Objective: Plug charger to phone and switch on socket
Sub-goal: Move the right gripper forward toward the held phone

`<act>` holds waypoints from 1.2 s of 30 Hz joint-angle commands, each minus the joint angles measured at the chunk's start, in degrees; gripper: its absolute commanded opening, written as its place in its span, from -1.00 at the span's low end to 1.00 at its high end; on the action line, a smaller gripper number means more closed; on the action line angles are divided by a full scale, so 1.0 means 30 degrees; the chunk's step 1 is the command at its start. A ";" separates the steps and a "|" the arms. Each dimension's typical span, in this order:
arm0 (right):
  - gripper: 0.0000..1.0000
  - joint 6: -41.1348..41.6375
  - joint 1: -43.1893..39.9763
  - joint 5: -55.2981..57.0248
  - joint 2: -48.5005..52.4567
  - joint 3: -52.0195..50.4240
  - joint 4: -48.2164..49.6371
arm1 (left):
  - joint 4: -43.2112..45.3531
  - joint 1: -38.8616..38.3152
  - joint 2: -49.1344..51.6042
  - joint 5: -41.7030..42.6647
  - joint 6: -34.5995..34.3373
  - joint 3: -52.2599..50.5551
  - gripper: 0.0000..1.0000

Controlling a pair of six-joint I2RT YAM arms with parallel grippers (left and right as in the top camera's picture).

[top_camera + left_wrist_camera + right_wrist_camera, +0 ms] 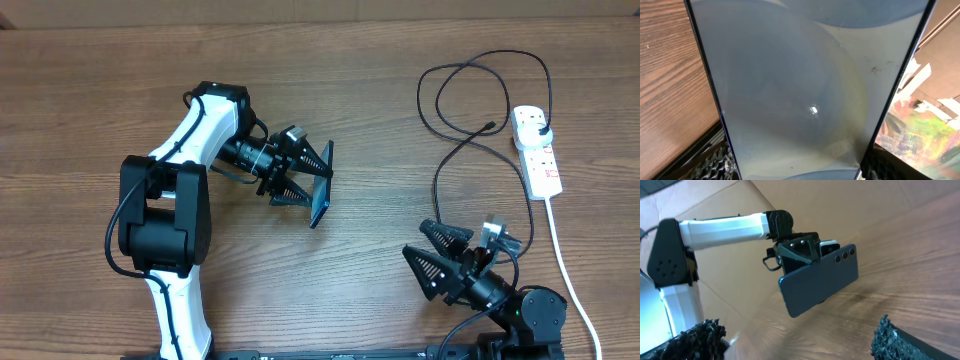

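Left fingers (310, 157) around phone (321, 187); right fingers (428, 266) wide, empty.

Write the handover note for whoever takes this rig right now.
Left gripper: shut on the phone, held up on edge.
Right gripper: open, empty, raised at the table's right.
Charger: looped on the table, plug end at the socket, small connector lying free.
Done: phone gripped.
Left: put the connector into the phone, then switch the socket on. The switch's state cannot be told from here.
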 commanded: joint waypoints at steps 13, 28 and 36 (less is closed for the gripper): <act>0.99 0.0845 0.0073 0.0794 0.3650 0.5858 -0.6739 | 0.0095 -0.0015 0.0131 0.1071 0.0131 0.0430 -0.10; 1.00 0.0284 0.0087 -0.0015 0.9690 1.2422 -1.6342 | 0.2718 -0.0015 0.0131 0.1071 -0.2871 0.0430 -0.11; 1.00 0.3351 0.0087 0.1596 0.9704 1.2422 -1.6327 | 0.4197 -0.0015 0.0131 0.1071 -0.4728 0.0430 -0.12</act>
